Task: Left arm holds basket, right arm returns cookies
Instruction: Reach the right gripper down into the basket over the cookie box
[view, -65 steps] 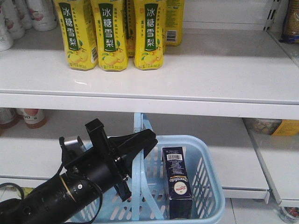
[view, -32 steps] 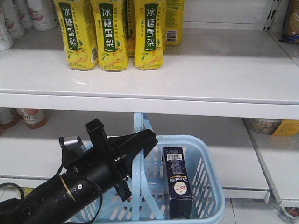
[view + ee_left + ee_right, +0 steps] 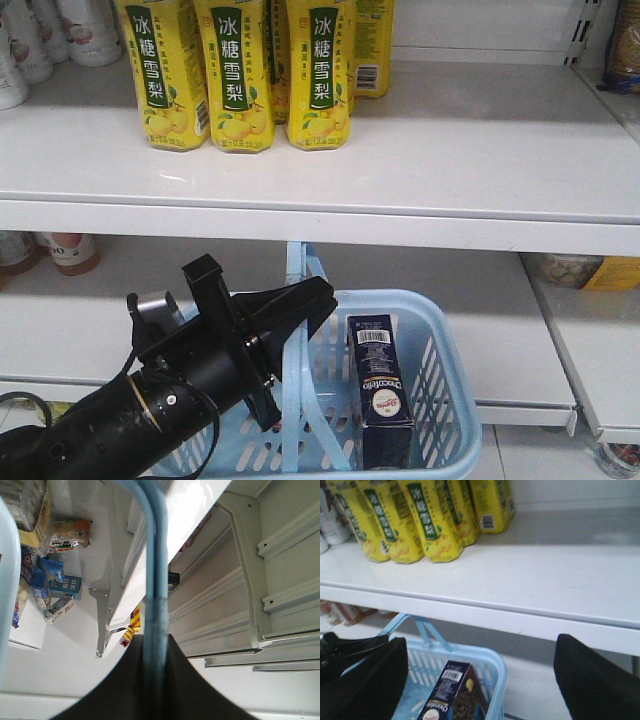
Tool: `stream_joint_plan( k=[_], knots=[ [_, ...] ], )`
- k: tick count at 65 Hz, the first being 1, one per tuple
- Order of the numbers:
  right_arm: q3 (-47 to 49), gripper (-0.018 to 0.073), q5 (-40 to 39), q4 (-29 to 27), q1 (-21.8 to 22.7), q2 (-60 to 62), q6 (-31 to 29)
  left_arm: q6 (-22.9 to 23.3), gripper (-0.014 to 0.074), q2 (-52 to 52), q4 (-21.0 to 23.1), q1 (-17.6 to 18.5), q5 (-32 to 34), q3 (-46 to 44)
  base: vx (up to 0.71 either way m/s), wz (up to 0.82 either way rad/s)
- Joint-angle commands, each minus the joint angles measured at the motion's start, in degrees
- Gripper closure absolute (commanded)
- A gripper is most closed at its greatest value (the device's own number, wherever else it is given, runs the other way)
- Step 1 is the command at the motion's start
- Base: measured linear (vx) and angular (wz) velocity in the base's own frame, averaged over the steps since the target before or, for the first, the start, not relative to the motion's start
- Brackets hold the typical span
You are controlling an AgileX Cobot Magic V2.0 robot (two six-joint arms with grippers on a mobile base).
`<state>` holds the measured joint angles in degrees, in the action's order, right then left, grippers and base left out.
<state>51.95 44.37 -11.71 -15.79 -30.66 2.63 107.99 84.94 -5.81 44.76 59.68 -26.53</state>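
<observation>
Down below the white shelf (image 3: 450,150), the left gripper (image 3: 305,305) is clamped tight on the raised handle (image 3: 154,580) of the light blue basket (image 3: 452,350), the strap running between its black jaws. The Chocofelo cookie box (image 3: 381,390) stands upright in the basket's right half, barcode end up, with neither gripper touching it. The right gripper (image 3: 480,647) is still back from it and the shelf, pointing forward, jaws spread wide with nothing between them; yellow drink cartons (image 3: 240,75) stand on the shelf.
</observation>
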Motion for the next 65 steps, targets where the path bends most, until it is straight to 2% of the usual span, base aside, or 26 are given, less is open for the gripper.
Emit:
stream_joint_plan(
  k=[1, 12, 25, 43, 65],
  knots=[
    [1.6, 0.0009, -3.3, -0.7, -3.8, -3.8, 1.1, -0.4, 0.0599, -2.3, 1.2, 0.3, 17.3, -2.1, 0.0, 0.0],
    [1.6, 0.0038, -3.3, -0.9, -10.1, -11.4, 1.1, -0.4, 0.0599, -2.3, 1.2, 0.3, 17.3, -2.1, 0.0, 0.0],
    [1.6, 0.0053, -3.9, -2.7, -14.5, -19.2, 1.2, -0.4, 0.0599, -2.3, 1.2, 0.3, 17.3, -2.1, 0.0, 0.0],
    [1.6, 0.0053, -4.3, -4.1, -15.1, -27.8, 2.6, -0.4, 0.0599, -2.3, 1.2, 0.3, 17.3, -2.1, 0.0, 0.0],
    [1.6, 0.0053, -4.5, -8.4, -15.1, -34.8, 4.1, -0.4, 0.0599, -2.3, 1.2, 0.3, 17.3, -2.1, 0.0, 0.0]
  ],
)
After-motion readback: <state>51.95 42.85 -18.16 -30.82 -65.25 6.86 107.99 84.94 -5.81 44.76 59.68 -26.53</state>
